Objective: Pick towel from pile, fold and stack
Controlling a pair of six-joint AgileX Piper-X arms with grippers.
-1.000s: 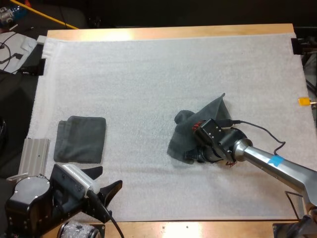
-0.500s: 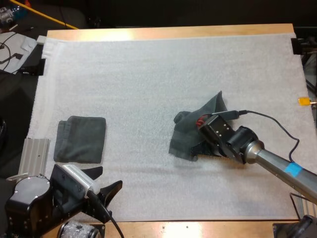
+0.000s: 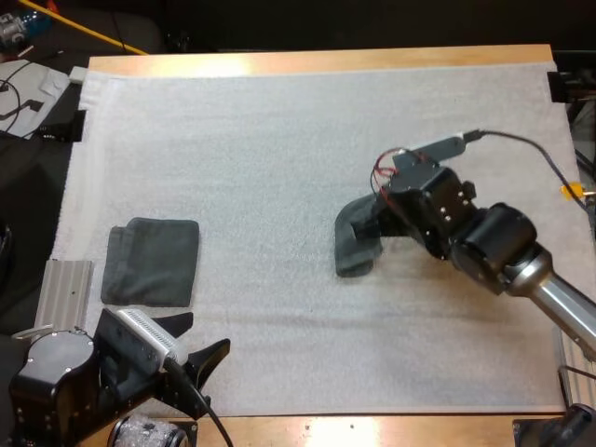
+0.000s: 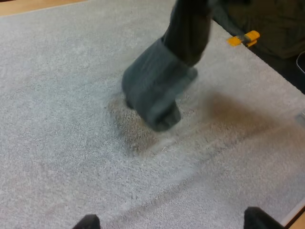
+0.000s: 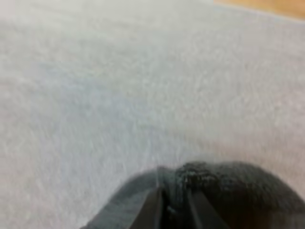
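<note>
Right fingers point(image 5: 148, 214) clamp bunched towel point(image 3: 354, 244), well right of stack point(image 3: 152, 262); a thin pinch could slip. Left fingers point(image 3: 212, 352) apart, empty.

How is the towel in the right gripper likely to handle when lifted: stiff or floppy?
Probably floppy: the towel hangs in a limp bunch from the right gripper, sagging toward the mat. It is likely light, since a small pinch seems to carry it. It may swing or drag rather than hold shape.
</note>
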